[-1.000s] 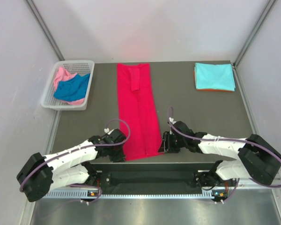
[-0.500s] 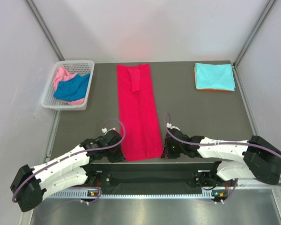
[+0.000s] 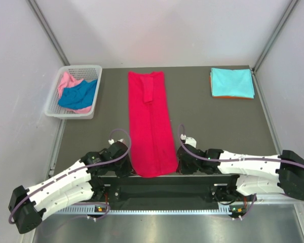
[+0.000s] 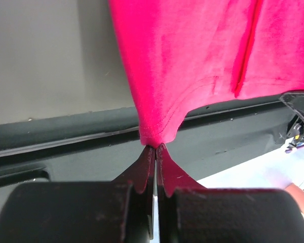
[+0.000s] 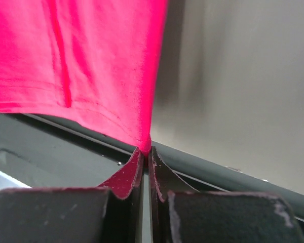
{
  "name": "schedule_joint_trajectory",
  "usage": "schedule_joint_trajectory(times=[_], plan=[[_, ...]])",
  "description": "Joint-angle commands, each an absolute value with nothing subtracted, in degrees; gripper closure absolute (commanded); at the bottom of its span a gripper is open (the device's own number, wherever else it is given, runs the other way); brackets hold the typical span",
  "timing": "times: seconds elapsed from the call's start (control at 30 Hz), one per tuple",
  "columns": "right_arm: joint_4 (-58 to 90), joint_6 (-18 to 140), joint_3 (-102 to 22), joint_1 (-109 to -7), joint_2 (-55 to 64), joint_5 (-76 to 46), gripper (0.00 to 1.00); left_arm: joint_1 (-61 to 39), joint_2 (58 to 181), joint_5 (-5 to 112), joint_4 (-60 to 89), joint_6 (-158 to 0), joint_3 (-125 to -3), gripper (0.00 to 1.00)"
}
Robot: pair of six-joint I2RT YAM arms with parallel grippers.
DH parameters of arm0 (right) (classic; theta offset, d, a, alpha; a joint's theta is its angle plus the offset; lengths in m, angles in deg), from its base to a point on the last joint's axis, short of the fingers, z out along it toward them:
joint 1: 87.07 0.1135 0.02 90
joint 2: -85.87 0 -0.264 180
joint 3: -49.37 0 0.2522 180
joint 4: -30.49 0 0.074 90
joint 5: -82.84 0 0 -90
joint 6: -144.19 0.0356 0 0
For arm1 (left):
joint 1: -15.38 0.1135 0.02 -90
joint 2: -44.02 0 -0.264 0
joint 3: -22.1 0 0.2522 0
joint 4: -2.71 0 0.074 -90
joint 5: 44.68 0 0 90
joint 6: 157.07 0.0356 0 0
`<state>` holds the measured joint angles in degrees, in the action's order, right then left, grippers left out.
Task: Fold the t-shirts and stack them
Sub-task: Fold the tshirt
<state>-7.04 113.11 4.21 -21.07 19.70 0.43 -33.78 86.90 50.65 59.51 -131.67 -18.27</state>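
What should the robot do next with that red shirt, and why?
Probably lift both near corners together and carry them toward the far end. The left tool and right tool are each shut on a near corner of the red shirt, which lies as a long strip, so halving it looks next.

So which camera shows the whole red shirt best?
The top external view: the red shirt lies there full length, folded into a long strip. The wrist views show only its near corners, pinched by the left fingers and the right fingers.
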Motion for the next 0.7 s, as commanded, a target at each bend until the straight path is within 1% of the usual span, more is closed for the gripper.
schedule_joint_trajectory(times=[0.0,0.1,0.23,0.43,0.5,0.57,0.6,0.67], plan=[[-11.1,109.2,-2.4,-20.2,19.7,5.9,1.0,-33.9,88.9,49.4,54.3,-131.5,-20.7,1.0],[-13.1,104.6,-8.1,-21.2,16.1,7.1,1.0,-33.1,92.6,46.8,52.9,-130.1,-24.4,1.0],[-13.4,97.8,-15.3,-24.1,11.2,7.3,1.0,-28.3,100.1,46.7,52.2,-124.1,-29.5,1.0],[-12.8,86.0,-24.5,-33.3,3.3,4.3,1.0,-10.4,111.9,54.9,43.3,-112.5,-35.6,1.0],[-12.9,82.1,-28.8,-36.2,0.4,4.3,1.0,-7.6,117.4,58.2,41.3,-110.7,-39.2,1.0],[-13.2,80.6,-31.4,-39.6,-3.3,5.3,1.0,-4.9,123.4,58.8,41.4,-108.7,-43.1,1.0],[-13.1,78.9,-34.3,-40.9,-4.7,4.9,1.0,-4.1,125.5,60.0,41.5,-108.0,-47.2,1.0],[-13.1,75.8,-37.8,-43.7,-9.0,3.1,1.0,-2.7,130.5,59.4,40.9,-107.1,-50.9,1.0]])
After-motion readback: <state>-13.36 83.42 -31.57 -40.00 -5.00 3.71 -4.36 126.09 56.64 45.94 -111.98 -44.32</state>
